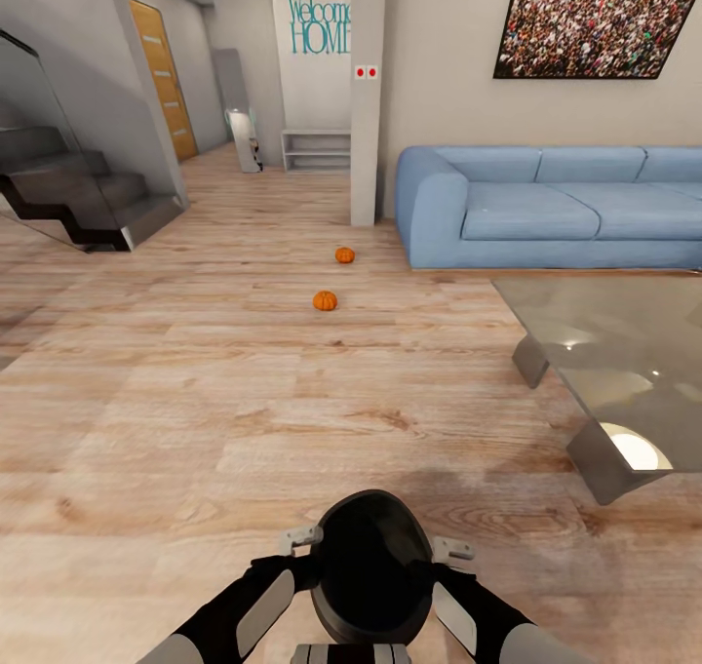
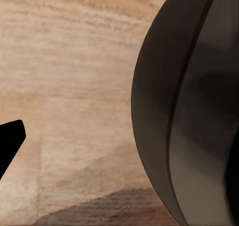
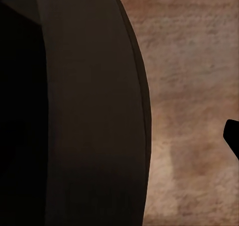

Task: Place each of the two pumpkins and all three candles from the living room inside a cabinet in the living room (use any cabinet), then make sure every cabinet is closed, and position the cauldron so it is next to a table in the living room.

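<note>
Head view, scanned left to right. Far left stands a dark grey staircase (image 1: 88,196) beside a wooden door (image 1: 166,79). On the pale wood plank floor (image 1: 195,401) near the middle lie two small bright orange ribbed pumpkins, the nearer one (image 1: 325,300) and the farther one (image 1: 344,254), close together but apart. At bottom centre a dark grey-black round-bellied cauldron (image 1: 372,566) is carried between both arms: the left gripper (image 1: 300,539) presses against its left side and the right gripper (image 1: 452,551) against its right side. Whether either gripper is actually clamped on the pot cannot be told. To the right sits a blue sofa (image 1: 546,206), and nearer, a low worktop with a glossy grey reflective top (image 1: 624,352).

The step in hand appears to be carrying the cauldron to that worktop. Next, turning right and setting it on the floor just beside a slab leg seems called for.
</note>
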Robot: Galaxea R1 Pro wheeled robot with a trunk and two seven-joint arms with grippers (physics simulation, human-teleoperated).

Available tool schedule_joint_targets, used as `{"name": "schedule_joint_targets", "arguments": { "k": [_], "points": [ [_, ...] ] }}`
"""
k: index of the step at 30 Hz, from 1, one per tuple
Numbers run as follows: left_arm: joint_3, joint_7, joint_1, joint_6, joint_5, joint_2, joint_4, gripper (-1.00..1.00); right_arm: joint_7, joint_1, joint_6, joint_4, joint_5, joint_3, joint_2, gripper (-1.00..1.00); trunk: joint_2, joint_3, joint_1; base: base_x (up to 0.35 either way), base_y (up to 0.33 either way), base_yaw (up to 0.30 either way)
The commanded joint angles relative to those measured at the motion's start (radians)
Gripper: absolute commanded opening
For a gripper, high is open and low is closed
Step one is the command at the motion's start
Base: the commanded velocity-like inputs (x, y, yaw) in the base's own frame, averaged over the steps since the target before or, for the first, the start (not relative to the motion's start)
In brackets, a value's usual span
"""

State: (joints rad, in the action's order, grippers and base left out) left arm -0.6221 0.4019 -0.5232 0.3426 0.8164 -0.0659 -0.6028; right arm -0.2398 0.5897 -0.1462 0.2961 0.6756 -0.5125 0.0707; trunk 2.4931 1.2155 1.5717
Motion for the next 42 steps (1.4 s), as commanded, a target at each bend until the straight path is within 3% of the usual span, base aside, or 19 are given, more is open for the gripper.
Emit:
{"name": "schedule_joint_targets", "arguments": {
  "k": [1, 9, 13, 42],
  "points": [
    [-0.004, 0.012, -0.001, 0.004, -0.016, 0.001, -0.001, 1.0, -0.009, -0.001, -0.007, 0.0, 0.002, -0.007, -0.001, 1.0, 0.0, 0.001, 0.024, 0.0, 0.0, 0.0],
    [-0.005, 0.012, -0.001, 0.0, -0.016, 0.001, 0.011, 1.0, -0.009, -0.001, -0.007, 0.0, 0.002, -0.007, -0.002, 1.0, 0.0, 0.001, 0.024, 0.0, 0.0, 0.0],
    [-0.005, 0.012, -0.001, 0.0, -0.016, 0.001, 0.012, 1.0, -0.009, -0.001, -0.007, 0.0, 0.002, -0.007, -0.001, 1.0, 0.008, 0.016, 0.03, 0.0, 0.0, 0.0],
    [-0.007, 0.012, -0.001, -0.036, -0.017, 0.001, 0.012, 1.0, -0.009, -0.001, -0.007, 0.0, 0.003, -0.007, -0.001, 1.0, 0.008, 0.016, 0.03, -0.043, -0.039, 0.0]
  ]
}}
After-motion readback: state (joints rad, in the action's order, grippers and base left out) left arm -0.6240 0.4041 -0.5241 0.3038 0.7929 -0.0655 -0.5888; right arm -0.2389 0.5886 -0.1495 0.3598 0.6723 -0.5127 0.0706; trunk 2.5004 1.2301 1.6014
